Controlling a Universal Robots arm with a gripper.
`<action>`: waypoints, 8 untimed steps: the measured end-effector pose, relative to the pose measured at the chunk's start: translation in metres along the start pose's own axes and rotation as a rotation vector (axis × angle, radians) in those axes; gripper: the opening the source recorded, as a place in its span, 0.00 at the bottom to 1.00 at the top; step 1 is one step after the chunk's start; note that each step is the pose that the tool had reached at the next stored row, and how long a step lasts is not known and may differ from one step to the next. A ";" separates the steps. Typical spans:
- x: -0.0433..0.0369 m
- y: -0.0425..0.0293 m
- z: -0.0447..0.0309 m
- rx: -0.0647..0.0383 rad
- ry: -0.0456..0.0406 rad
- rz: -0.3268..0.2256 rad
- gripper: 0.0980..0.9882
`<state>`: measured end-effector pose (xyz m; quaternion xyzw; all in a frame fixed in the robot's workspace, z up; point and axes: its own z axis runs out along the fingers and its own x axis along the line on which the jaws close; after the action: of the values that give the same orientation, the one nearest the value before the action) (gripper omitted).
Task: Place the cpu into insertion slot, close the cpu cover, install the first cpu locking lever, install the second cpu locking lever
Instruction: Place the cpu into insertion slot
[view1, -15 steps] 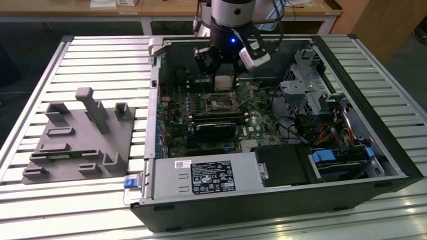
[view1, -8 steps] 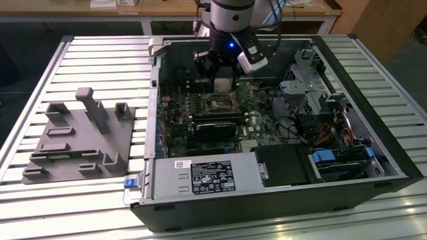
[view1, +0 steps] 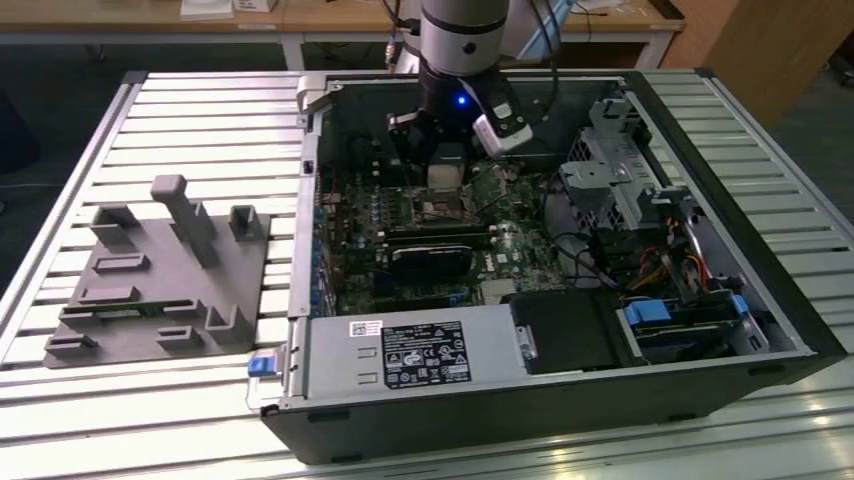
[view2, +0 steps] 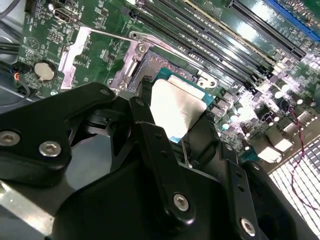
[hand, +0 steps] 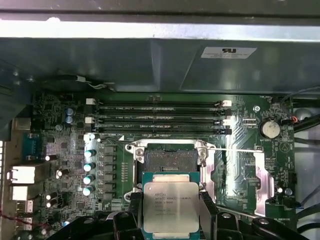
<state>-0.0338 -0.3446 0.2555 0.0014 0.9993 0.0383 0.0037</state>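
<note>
First wrist view looks down past my gripper (hand: 171, 216), and nearest of all are my black fingers (hand: 134, 209), set wide against two opposite edges of the cpu (hand: 170, 206). I hold the chip flat, its dull silver top facing the camera. In the second wrist view the same chip (view2: 176, 107) hangs between my fingers just over the near rim of the insertion slot (view2: 155, 67), apart from it and not seated. Beyond the chip in the first wrist view lies the insertion slot (hand: 170, 159), its dark centre bare inside the silvery rim, with nothing folded down over it. So I judge that I am on the first step, placing the chip, and that the cover and both levers are not yet done. Seating it calls for squaring the chip's edges with the socket's rim and keeping it level, since a tilted corner could catch on the way down. Beside the socket is a silvery plate (hand: 263, 175), with a thin metal rod (hand: 232, 149) running across to it. I cannot tell whether that plate is the cover swung back. Farther on run the long black memory slots (hand: 160, 117), then the grey case wall (hand: 150, 55). In the exterior view my arm reaches down into the open computer case (view1: 747, 250).
</note>
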 end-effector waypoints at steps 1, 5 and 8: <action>0.0000 0.0000 0.0003 0.000 0.0000 0.000 0.50; 0.0000 0.0000 0.0004 0.000 -0.0001 0.000 0.50; 0.0001 -0.0001 0.0006 0.000 -0.0022 0.027 0.50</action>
<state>-0.0338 -0.3446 0.2549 0.0151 0.9991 0.0381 0.0042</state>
